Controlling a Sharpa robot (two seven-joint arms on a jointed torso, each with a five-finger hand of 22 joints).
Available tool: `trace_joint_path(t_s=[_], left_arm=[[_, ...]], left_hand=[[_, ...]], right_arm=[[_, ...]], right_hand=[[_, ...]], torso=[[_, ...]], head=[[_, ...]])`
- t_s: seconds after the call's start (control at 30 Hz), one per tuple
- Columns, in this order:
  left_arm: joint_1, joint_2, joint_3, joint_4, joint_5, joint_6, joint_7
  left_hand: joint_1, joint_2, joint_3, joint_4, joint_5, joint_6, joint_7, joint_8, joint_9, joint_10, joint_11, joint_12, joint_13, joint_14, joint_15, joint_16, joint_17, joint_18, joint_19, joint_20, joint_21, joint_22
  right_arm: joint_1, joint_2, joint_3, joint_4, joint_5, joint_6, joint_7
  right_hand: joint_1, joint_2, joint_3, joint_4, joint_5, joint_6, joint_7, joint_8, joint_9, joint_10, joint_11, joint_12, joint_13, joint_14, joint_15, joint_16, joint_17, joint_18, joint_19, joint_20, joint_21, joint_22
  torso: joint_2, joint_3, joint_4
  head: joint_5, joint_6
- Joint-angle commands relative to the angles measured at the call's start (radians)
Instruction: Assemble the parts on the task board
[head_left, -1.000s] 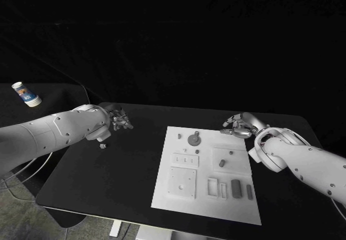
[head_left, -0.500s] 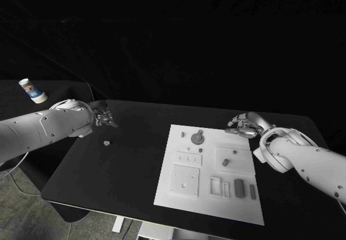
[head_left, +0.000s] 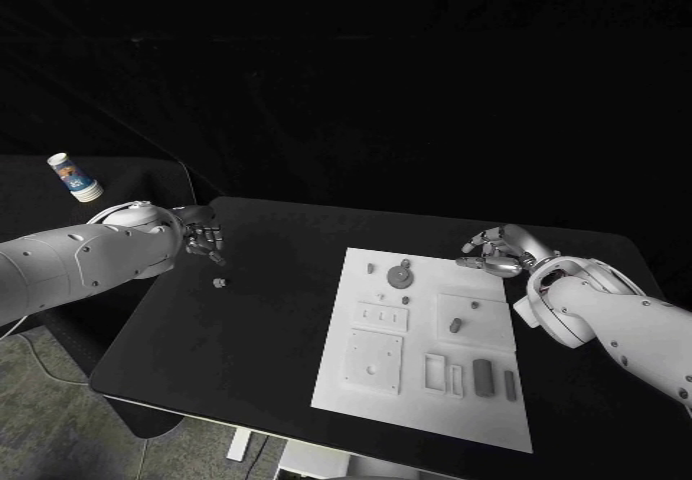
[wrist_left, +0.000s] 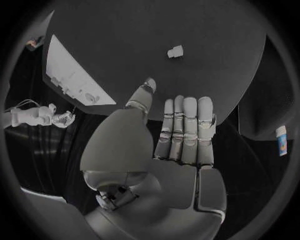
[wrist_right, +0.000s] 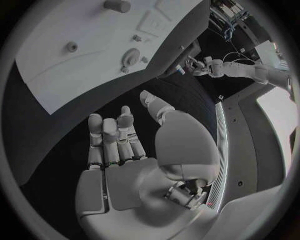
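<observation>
Paper cup: small white cup with blue print (head_left: 72, 177), standing upside down on the dark surface at the far left, well apart from the table.
Left hand: silver many-fingered hand (head_left: 202, 239) on a white arm, over the table's left far corner — fingers straight and side by side in the left wrist view (wrist_left: 184, 131), thumb out to one side, nothing in its hold.
Loose piece: small pale block (head_left: 219, 283) lying on the black table (head_left: 245, 340), near the left hand and apart from it; well to the left of the board.
Task board: flat white rectangular plate (head_left: 378, 400) in the middle of the table, between the two hands.
Parts on board: round grey disc (head_left: 400, 278) near the far edge; small grey peg (head_left: 454, 324) mid-board; dark grey oblong block (head_left: 483, 376) and a thinner one (head_left: 511, 385) just beside it, near the right edge.
Right hand: silver many-fingered hand (head_left: 498, 253) on a white arm, just beyond the board's far right corner — fingers loosely bent, holding nothing; in the right wrist view (wrist_right: 115, 142) the fingers lie together, thumb apart.
</observation>
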Motion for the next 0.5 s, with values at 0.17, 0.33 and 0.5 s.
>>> trace_joint_path(t_s=[0.17,0.33,0.5], left_arm=[[-0.030,0.006,-0.001,-0.020,-0.114,-0.063,0.075],[-0.053,0.018,-0.001,-0.037,-0.140,-0.065,0.077],[-0.063,0.028,-0.001,-0.053,-0.130,-0.034,0.073]], left_hand=[[0.026,-0.009,-0.022,0.011,0.000,-0.055,-0.012,-0.022,-0.016,-0.051,-0.004,-0.039,-0.004,-0.062,0.025,-0.079,-0.038,-0.016,-0.031,0.010,-0.044,-0.005],[0.020,-0.020,-0.067,0.016,-0.006,-0.119,-0.021,-0.029,-0.029,-0.097,-0.006,-0.067,-0.004,-0.110,0.041,-0.145,-0.068,-0.021,-0.047,0.019,-0.072,-0.004],[0.027,-0.023,-0.076,0.021,-0.006,-0.150,-0.029,-0.029,-0.035,-0.123,-0.011,-0.083,-0.005,-0.138,0.047,-0.180,-0.085,-0.026,-0.067,0.026,-0.092,-0.005]], right_arm=[[0.000,0.002,0.001,-0.001,0.003,0.015,0.012],[0.000,-0.001,0.001,-0.001,0.003,0.014,0.012],[0.000,0.000,0.001,-0.001,0.004,0.013,0.011]], right_hand=[[0.002,0.009,0.000,0.004,0.005,0.000,0.007,0.005,0.001,0.002,0.000,0.002,-0.001,-0.004,-0.004,-0.004,-0.001,0.009,-0.006,0.002,0.094,-0.002],[0.002,0.009,0.001,0.004,0.005,0.000,0.007,0.005,0.001,0.002,0.000,0.002,-0.001,-0.004,-0.004,-0.004,-0.001,0.009,-0.006,0.002,0.094,-0.002],[0.002,0.009,0.001,0.004,0.005,0.000,0.007,0.005,0.001,0.002,0.000,0.002,-0.001,-0.004,-0.004,-0.004,-0.001,0.009,-0.006,0.002,0.094,-0.002]], torso=[[0.000,-0.0006,0.0002],[0.000,-0.0008,0.0000],[0.001,-0.0012,-0.0005]], head=[[0.007,-0.004],[0.008,-0.007],[0.007,-0.009]])
